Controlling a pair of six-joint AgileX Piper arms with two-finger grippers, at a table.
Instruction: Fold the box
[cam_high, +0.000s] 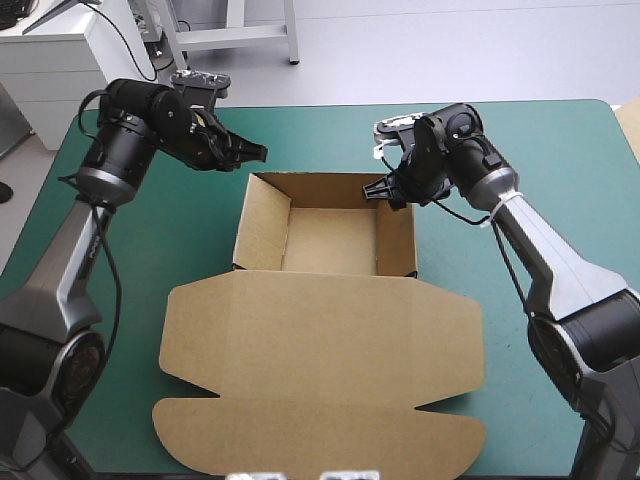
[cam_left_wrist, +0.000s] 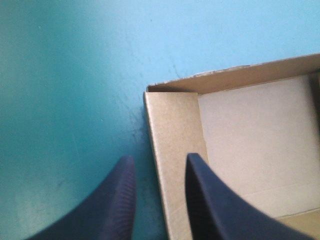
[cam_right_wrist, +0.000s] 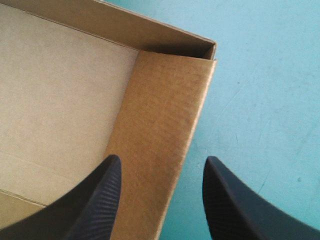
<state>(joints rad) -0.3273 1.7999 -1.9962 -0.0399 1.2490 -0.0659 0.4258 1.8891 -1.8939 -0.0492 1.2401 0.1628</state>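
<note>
From above, the box (cam_high: 330, 300) sits in the middle of the worktop (cam_high: 560, 150), its tray walls raised at the far side and its lid (cam_high: 320, 370) flat toward the near edge. The left end effector (cam_high: 245, 152) hangs near the tray's far left corner, the right end effector (cam_high: 385, 190) at its far right corner.

In the left wrist view, the fingers (cam_left_wrist: 117, 200) stand narrowly apart astride the left wall (cam_left_wrist: 172, 140).

In the right wrist view, the fingers (cam_right_wrist: 100, 200) stand wide astride the right wall (cam_right_wrist: 160, 120).

The step in hand looks like setting the side walls. Next, the right pair probably needs to lower and pinch its wall square.

The box (cam_high: 320, 340) is plain brown board, paler on the tray floor. The cover (cam_high: 560, 150) is flat teal-green. The right gripper (cam_right_wrist: 162, 158) has black, finely ribbed fingers (cam_right_wrist: 97, 210).
</note>
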